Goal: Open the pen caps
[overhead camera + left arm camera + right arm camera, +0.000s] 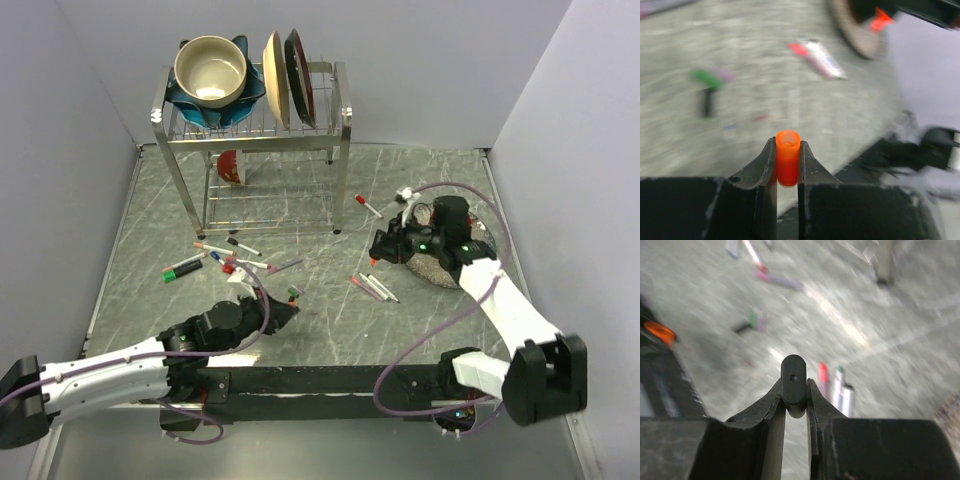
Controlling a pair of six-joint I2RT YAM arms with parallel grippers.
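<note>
My left gripper is shut on a small orange pen cap, which stands upright between the fingertips with its hollow end up. In the top view this gripper hovers low near the table's front middle. My right gripper is shut on the black, rounded end of a pen. It sits at mid-right in the top view. The two grippers are apart. Several capped pens lie loose on the table: a cluster by the rack, three together, and a red-capped one.
A metal dish rack at the back holds a bowl and upright plates. A speckled round dish lies under my right arm. Grey walls close in the table on both sides.
</note>
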